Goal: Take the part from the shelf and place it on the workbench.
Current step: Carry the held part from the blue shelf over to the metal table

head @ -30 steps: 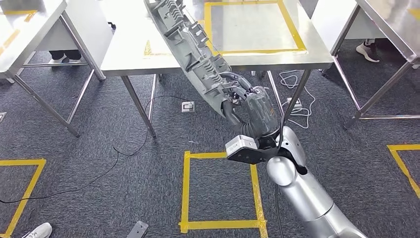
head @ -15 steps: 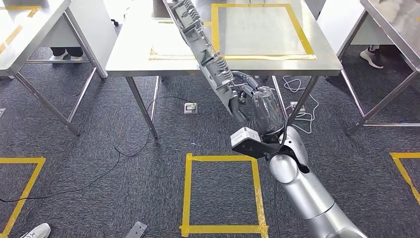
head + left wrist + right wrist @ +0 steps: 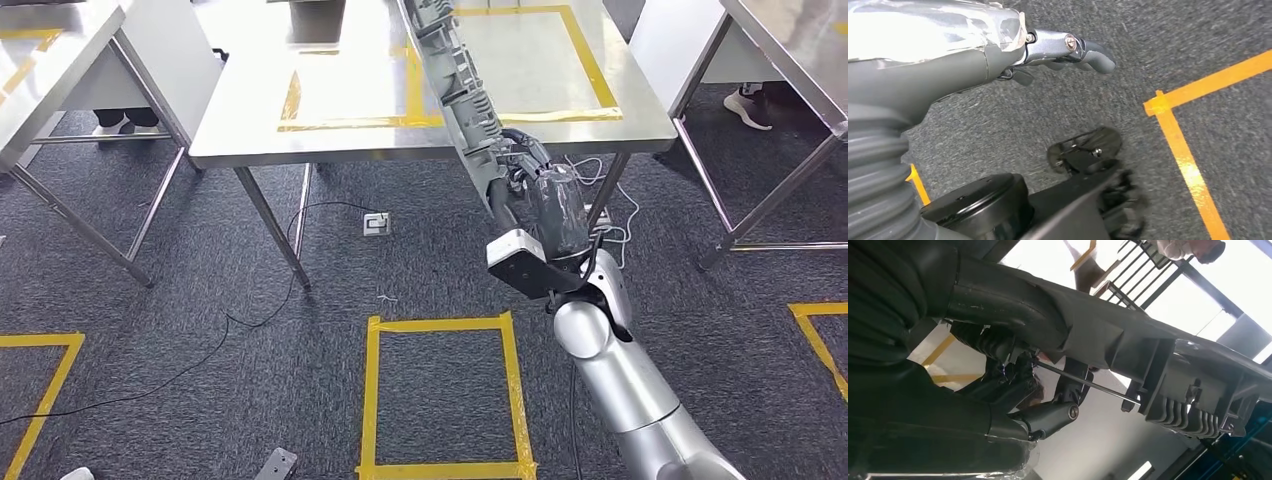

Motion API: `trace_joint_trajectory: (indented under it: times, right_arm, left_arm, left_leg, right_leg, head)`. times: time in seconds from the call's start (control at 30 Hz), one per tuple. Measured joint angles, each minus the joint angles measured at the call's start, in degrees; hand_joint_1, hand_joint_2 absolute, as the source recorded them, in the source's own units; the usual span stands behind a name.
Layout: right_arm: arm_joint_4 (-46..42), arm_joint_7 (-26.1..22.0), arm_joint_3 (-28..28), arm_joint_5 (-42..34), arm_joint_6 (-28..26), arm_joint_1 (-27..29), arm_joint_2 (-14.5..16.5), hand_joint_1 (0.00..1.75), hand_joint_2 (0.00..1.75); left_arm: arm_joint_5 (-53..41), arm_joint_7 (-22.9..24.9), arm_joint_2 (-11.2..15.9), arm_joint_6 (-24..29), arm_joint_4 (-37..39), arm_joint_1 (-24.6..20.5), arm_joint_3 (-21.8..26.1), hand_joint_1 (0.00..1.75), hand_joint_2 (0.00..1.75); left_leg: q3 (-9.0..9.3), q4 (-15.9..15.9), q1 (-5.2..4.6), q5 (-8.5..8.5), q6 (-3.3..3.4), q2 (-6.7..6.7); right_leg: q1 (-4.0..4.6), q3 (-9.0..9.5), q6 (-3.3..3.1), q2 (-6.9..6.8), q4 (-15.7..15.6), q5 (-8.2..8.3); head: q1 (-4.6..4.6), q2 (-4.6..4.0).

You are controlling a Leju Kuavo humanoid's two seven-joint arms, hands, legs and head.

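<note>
Left hand [image 3: 1048, 47] hangs over grey carpet beside yellow floor tape [image 3: 1188, 165], fingers [image 3: 1093, 52] stretched out, nothing in them

Centre: steel bench [image 3: 330, 140] with yellow taped squares on top. Floor below has a cable [image 3: 240, 320] and a taped square [image 3: 440, 395]

Right of centre: long grey plastic part [image 3: 455, 70] is up in the air, slanting from the right hand [image 3: 525, 180] across the bench's near edge and over its top, not touching down that I can tell. Right hand fingers [image 3: 1048, 417] are wrapped round the part's lower end

Handling, judged: rigid moulded plastic, ribs and clips on the inner side, probably light but long, so gripped at one end it will lever and swing. Clips look snappable, so lay it flat gently. A grip nearer the middle on a solid rib would be steadier
</note>
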Motion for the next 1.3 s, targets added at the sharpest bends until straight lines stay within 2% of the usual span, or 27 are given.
trace_joint_trajectory:
  times: [0.03,0.1,0.17,0.23,0.27,0.33,0.37,0.4,0.43,0.47,0.5,0.53,0.6,0.7,0.73,0.77,0.83,0.87,0.9,0.93,0.97,1.0,1.03,1.07,1.13,1.23,1.3]
  right_arm:
    - [0.1,0.1,-0.6,-0.1,-0.4,-0.1,0.0,1.75,1.75]
    - [0.3,0.2,-1.9,-0.3,-1.3,-0.2,0.1,1.75,1.75]
    - [0.5,0.4,-3.1,-0.5,-1.8,-0.4,0.1,1.75,1.75]
    - [0.6,0.5,-4.3,-0.7,-2.0,-0.8,0.1,1.75,1.75]
    - [0.8,0.5,-4.8,-0.8,-2.0,-0.9,0.0,1.75,1.75]
    - [1.2,0.6,-5.7,-0.9,-2.2,-1.1,0.0,1.75,1.75]
    - [1.4,0.6,-6.0,-0.9,-2.3,-1.1,-0.1,1.75,1.75]
    - [1.6,0.6,-6.3,-1.0,-2.4,-1.1,-0.1,1.75,1.75]
    - [1.8,0.5,-6.5,-1.0,-2.4,-1.2,-0.1,1.75,1.75]
    - [2.0,0.5,-6.7,-1.0,-2.5,-1.3,-0.2,1.75,1.75]
    - [2.2,0.5,-6.8,-1.1,-2.5,-1.5,-0.2,1.75,1.75]
    - [2.3,0.5,-6.9,-1.2,-2.5,-1.7,-0.1,1.75,1.75]
    - [2.7,0.4,-7.0,-1.3,-2.8,-1.9,-0.1,1.75,1.75]
    - [2.8,0.3,-7.3,-1.5,-3.2,-2.0,-0.1,1.75,1.75]
    - [2.8,0.3,-7.3,-1.6,-3.2,-2.0,-0.1,1.75,1.75]
    - [2.8,0.3,-7.4,-1.6,-3.3,-2.0,0.0,1.75,1.75]
    - [2.9,0.3,-7.4,-1.7,-3.4,-2.0,0.0,1.75,1.75]
    - [2.9,0.3,-7.4,-1.8,-3.5,-2.0,0.0,1.75,1.75]
    - [3.0,0.3,-7.4,-1.8,-3.6,-2.0,0.0,1.75,1.75]
    - [3.0,0.3,-7.4,-1.8,-3.6,-1.9,0.0,1.75,1.75]
    - [3.0,0.3,-7.4,-1.9,-3.6,-1.9,0.0,1.75,1.75]
    - [3.0,0.2,-7.4,-1.9,-3.7,-1.9,0.1,1.75,1.75]
    - [3.0,0.2,-7.4,-2.0,-3.7,-2.0,0.2,1.75,1.75]
    - [3.0,0.2,-7.4,-2.0,-3.8,-2.0,0.3,1.75,1.75]
    - [3.1,0.1,-7.4,-2.1,-4.1,-2.1,0.4,1.75,1.75]
    - [3.0,0.1,-7.5,-2.2,-4.3,-2.2,0.4,1.75,1.75]
    - [3.0,0.1,-7.6,-2.3,-4.3,-2.2,0.3,1.75,1.75]
  left_arm:
    - [0.0,0.0,0.1,0.0,0.0,0.0,0.0,0.0,1.75]
    - [0.0,0.0,0.2,0.2,0.0,-0.2,0.0,0.0,1.75]
    - [0.0,0.1,0.2,0.2,0.0,-0.3,0.0,0.0,1.75]
    - [0.0,0.1,0.0,0.2,0.0,-0.4,0.0,0.0,1.75]
    - [-0.1,0.1,-0.1,0.1,0.0,-0.6,0.0,0.0,1.75]
    - [-0.1,0.1,-0.4,0.0,0.0,-0.8,0.0,0.0,1.75]
    - [-0.1,0.1,-0.6,-0.1,0.0,-0.9,0.0,0.0,1.75]
    - [-0.1,0.1,-0.6,-0.1,0.0,-0.9,0.0,0.0,1.75]
    - [-0.1,0.1,-0.7,-0.1,0.0,-0.9,0.0,0.0,1.75]
    - [-0.1,0.1,-0.8,-0.1,0.0,-0.9,0.0,0.0,1.75]
    - [-0.1,0.1,-0.8,-0.1,0.0,-1.0,0.0,0.0,1.75]
    - [-0.1,0.1,-0.9,-0.1,0.1,-1.0,0.0,0.0,1.75]
    - [-0.1,0.0,-0.9,0.1,0.1,-1.1,0.0,0.0,1.75]
    - [-0.2,-0.1,-1.0,0.6,0.1,-1.2,0.0,0.0,1.75]
    - [-0.2,-0.1,-1.0,0.7,0.1,-1.3,0.0,0.0,1.75]
    - [-0.3,-0.1,-1.1,0.7,0.1,-1.4,0.0,0.0,1.75]
    - [-0.3,-0.1,-1.1,0.7,0.1,-1.4,0.0,0.0,1.75]
    - [-0.4,-0.1,-1.1,0.7,0.2,-1.4,0.0,0.0,1.75]
    - [-0.4,-0.1,-1.1,0.7,0.2,-1.4,0.0,0.0,1.75]
    - [-0.4,-0.1,-1.1,0.7,0.2,-1.4,0.0,0.0,1.75]
    - [-0.4,-0.1,-1.1,0.7,0.2,-1.4,0.0,0.0,1.75]
    - [-0.4,-0.1,-1.1,0.7,0.2,-1.4,0.0,0.0,1.75]
    - [-0.4,-0.1,-1.0,0.7,0.2,-1.5,0.0,0.0,1.75]
    - [-0.4,-0.1,-1.0,0.7,0.3,-1.5,0.0,0.0,1.75]
    - [-0.4,-0.1,-0.9,0.7,0.3,-1.7,0.0,0.0,1.75]
    - [-0.5,-0.1,-1.0,0.7,0.4,-1.7,0.0,0.0,1.75]
    - [-0.6,-0.1,-1.2,0.7,0.5,-1.8,0.0,0.0,1.75]
  left_leg:
    - [1.45,-3.2,-0.32,1.34,0.82,0.06]
    - [2.67,-5.8,-0.9,1.53,1.99,0.17]
    - [3.52,-6.9,-0.87,1.53,2.29,0.23]
    - [5.01,-8.5,-0.47,1.95,2.46,0.27]
    - [5.58,-9.1,-0.27,2.1,2.48,0.28]
    - [5.87,-9.3,-0.31,1.9,2.49,0.23]
    - [5.98,-9.2,-0.27,1.69,2.38,0.19]
    - [6.15,-9.2,-0.2,1.44,2.2,0.15]
    - [6.35,-9.0,-0.08,1.11,1.92,0.09]
    - [6.55,-8.6,0.07,0.67,1.57,0.02]
    - [6.61,-8.1,0.16,0.11,1.13,-0.02]
    - [6.56,-7.4,0.17,-0.48,0.65,-0.05]
    - [6.33,-6.6,0.06,-1.26,-0.09,-0.06]
    - [6.12,-6.0,0.27,-2.0,-0.68,-0.01]
    - [5.51,-4.6,0.38,-2.8,-0.94,0.02]
    - [4.2,-2.1,0.47,-4.09,-1.24,0.06]
    - [-0.2,5.7,0.54,-7.1,-1.64,0.12]
    - [-2.36,9.0,0.54,-7.85,-1.68,0.14]
    - [-3.67,10.4,0.54,-7.46,-1.59,0.15]
    - [-3.77,9.5,0.5,-5.91,-1.33,0.15]
    - [-2.65,6.2,0.39,-3.4,-0.86,0.14]
    - [-0.9,2.0,0.17,-0.9,-0.15,0.13]
    - [0.82,-1.6,-0.07,0.8,0.54,0.17]
    - [2.13,-4.2,-0.35,1.64,1.19,0.2]
    - [2.98,-5.7,-0.71,1.24,1.91,0.28]
    - [4.99,-8.1,-0.51,1.69,2.24,0.3]
    - [6.23,-9.5,-0.23,2.11,2.36,0.29]
  right_leg:
    - [0.1,0.2,0.09,0.05,0.0,-0.18]
    - [0.04,0.2,0.5,0.07,-0.2,-0.35]
    - [0.06,0.29,1.04,-0.01,-0.4,-0.47]
    - [0.19,-0.56,1.22,-0.18,1.6,-1.46]
    - [0.13,-2.01,1.17,-0.26,4.4,-2.53]
    - [-0.17,-6.47,1.3,-0.28,12.0,-5.02]
    - [-0.39,-8.33,1.66,-0.3,14.7,-5.54]
    - [-0.65,-9.21,2.24,-0.34,15.4,-5.17]
    - [-0.94,-8.84,3.03,-0.41,13.8,-3.77]
    - [-1.26,-7.35,3.86,-0.54,10.1,-1.72]
    - [-1.49,-5.54,4.41,-0.76,6.0,0.13]
    - [-1.6,-3.97,4.48,-0.81,2.7,1.46]
    - [-1.42,-2.69,3.56,-0.81,0.4,2.05]
    - [-1.42,-2.39,2.11,-0.61,0.4,1.66]
    - [-1.55,-2.15,1.73,-0.57,0.4,1.51]
    - [-1.65,-1.89,1.4,-0.54,0.3,1.34]
    - [-1.49,-1.64,0.94,-0.47,0.3,1.03]
    - [-1.35,-1.55,0.81,-0.4,0.4,0.89]
    - [-1.19,-1.4,0.72,-0.29,0.4,0.75]
    - [-1.01,-1.15,0.67,-0.16,0.4,0.58]
    - [-0.81,-0.76,0.65,-0.03,0.3,0.36]
    - [-0.71,-0.34,0.65,0.06,0.3,0.13]
    - [-0.49,0.0,0.71,0.14,0.2,-0.09]
    - [-0.43,0.2,0.83,0.19,0.1,-0.27]
    - [-0.38,0.3,1.3,0.22,-0.1,-0.45]
    - [-0.11,0.25,1.89,-0.13,0.3,-0.98]
    - [-0.06,-2.44,1.7,-0.4,5.6,-2.97]
  head:
    - [0.08,0.0]
    - [0.11,0.0]
    - [0.0,0.0]
    - [0.14,-0.01]
    - [0.22,0.0]
    - [0.28,0.0]
    - [0.28,0.0]
    - [0.28,0.0]
    - [0.28,0.0]
    - [0.29,0.0]
    - [0.32,0.0]
    - [0.32,-0.01]
    - [0.36,-0.02]
    - [0.33,-0.01]
    - [0.27,-0.01]
    - [0.22,-0.01]
    - [0.14,-0.01]
    - [0.14,-0.02]
    - [0.14,-0.02]
    - [0.14,-0.02]
    - [0.14,-0.02]
    - [0.16,-0.01]
    - [0.22,-0.01]
    - [0.22,0.0]
    - [0.18,0.0]
    - [0.22,-0.01]
    - [0.43,-0.01]
